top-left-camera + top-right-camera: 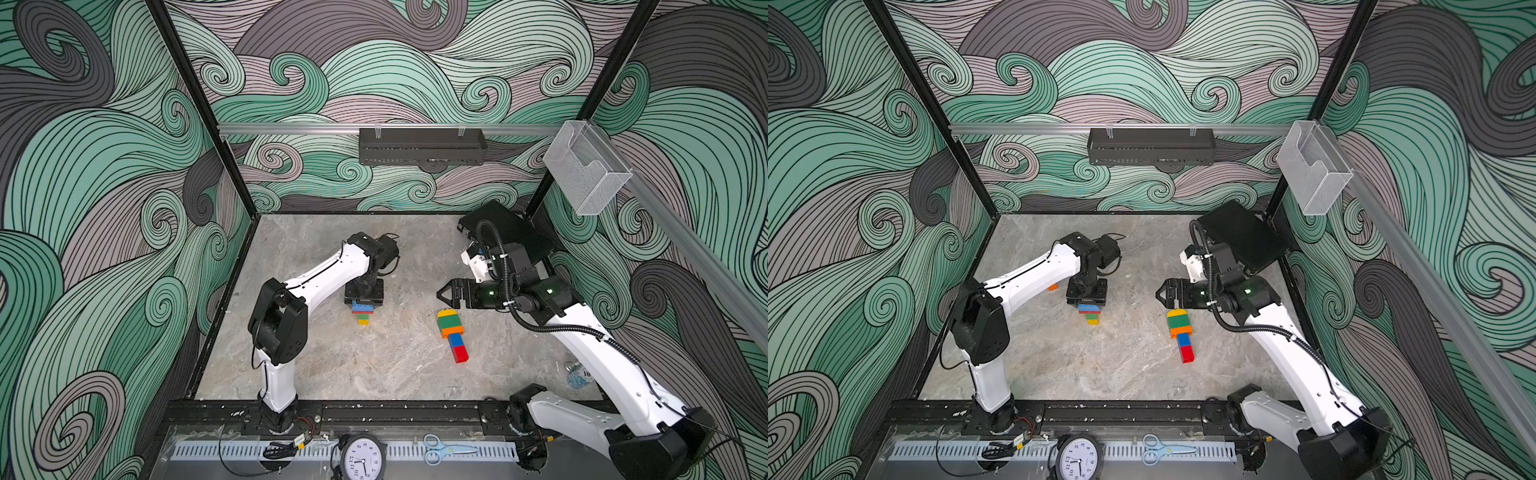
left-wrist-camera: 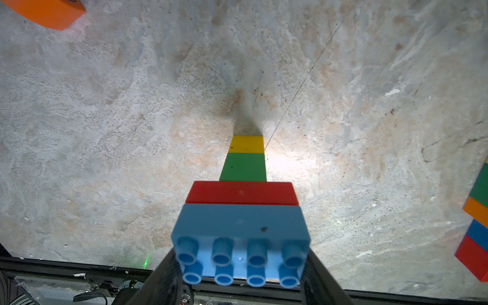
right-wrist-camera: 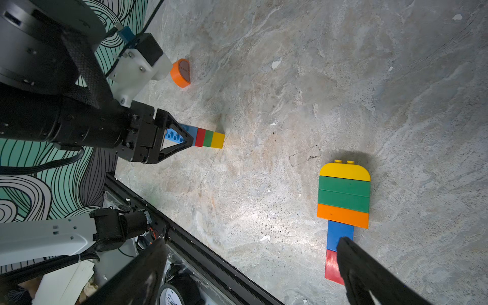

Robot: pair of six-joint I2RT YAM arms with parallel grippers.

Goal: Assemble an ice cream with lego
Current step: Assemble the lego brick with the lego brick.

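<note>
- My left gripper (image 1: 363, 303) is clamped on the blue brick (image 2: 241, 224), the top piece of an upright stack (image 1: 363, 314) of blue, red, green and yellow, left of the middle of the table (image 1: 374, 365)
- I cannot tell whether its yellow foot touches the table
- My right gripper (image 1: 444, 293) hangs with jaws spread wide and nothing between them, just beyond a built ice cream (image 3: 343, 195) lying flat on the right: yellow round top, green, orange, blue, red
- A loose orange round-topped brick (image 3: 181, 72) lies left of the stack, apart from it

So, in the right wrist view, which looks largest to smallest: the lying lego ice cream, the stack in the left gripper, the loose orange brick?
1. lying lego ice cream, though it is also nearest the camera
2. stack in the left gripper, partly hidden
3. loose orange brick
</note>
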